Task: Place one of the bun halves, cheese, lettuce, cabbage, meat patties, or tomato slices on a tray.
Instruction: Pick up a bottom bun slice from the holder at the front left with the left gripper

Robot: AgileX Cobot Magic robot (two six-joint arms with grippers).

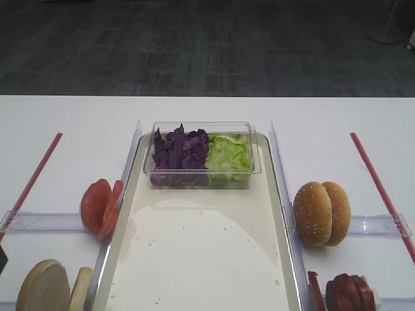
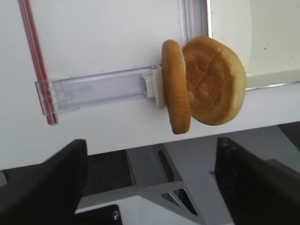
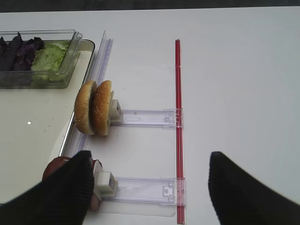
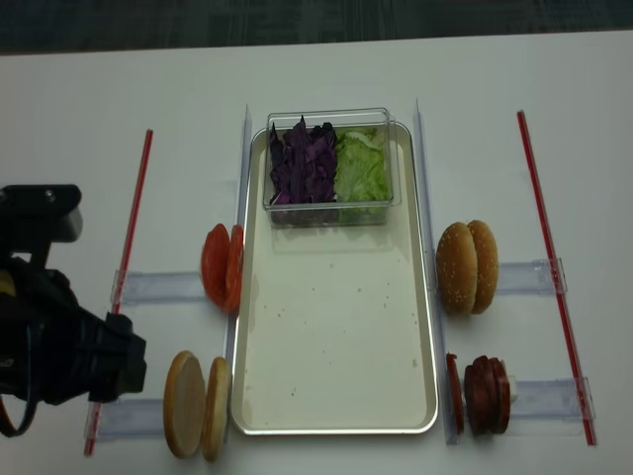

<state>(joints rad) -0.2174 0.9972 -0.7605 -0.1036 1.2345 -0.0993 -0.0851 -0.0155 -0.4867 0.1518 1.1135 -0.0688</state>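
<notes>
Approaching the bun halves [image 2: 204, 84] looks like the step in hand: the left gripper [image 2: 150, 173] is hanging wide open and empty just short of the 2 upright halves at the near left corner of the tray [image 4: 336, 421]. Next it is needing to straddle 1 half and close. The right gripper [image 3: 150, 187] is also gaping, holding nothing, near the meat patties [image 4: 487, 394].

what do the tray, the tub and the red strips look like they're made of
Tray: probably metal, going by its thin shiny raised rim, with a matte cream-white floor that may be a coating or liner. Tub: clear, glossy plastic by the look; the cabbage and lettuce show through its walls. Red strips: thin, straight, opaque red, perhaps plastic or tape; hard to tell.
</notes>
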